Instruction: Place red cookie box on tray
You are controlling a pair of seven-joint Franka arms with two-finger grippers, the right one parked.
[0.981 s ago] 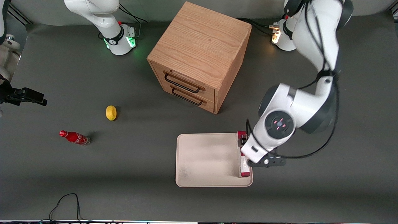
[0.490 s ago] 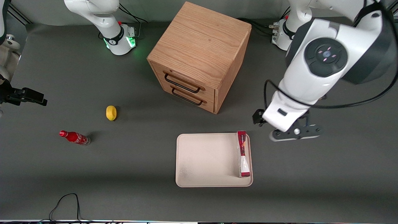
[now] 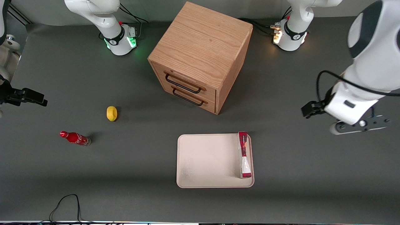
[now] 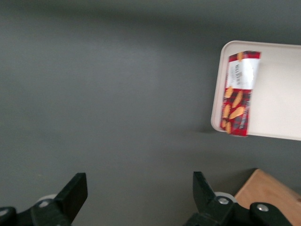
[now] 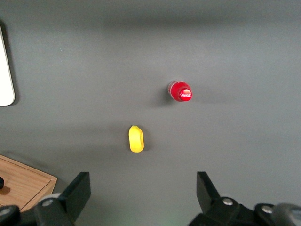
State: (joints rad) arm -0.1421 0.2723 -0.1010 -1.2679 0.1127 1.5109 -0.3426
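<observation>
With the thin red cardboard cookie box (image 3: 244, 154) on the cream rectangular tray (image 3: 206, 162), I'd lift my spread, empty pincer (image 4: 138, 197) clear at right frame.

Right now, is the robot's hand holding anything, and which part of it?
Nothing. The gripper hangs open and empty above bare table, toward the working arm's end. The red cookie box stands on the tray.
</observation>
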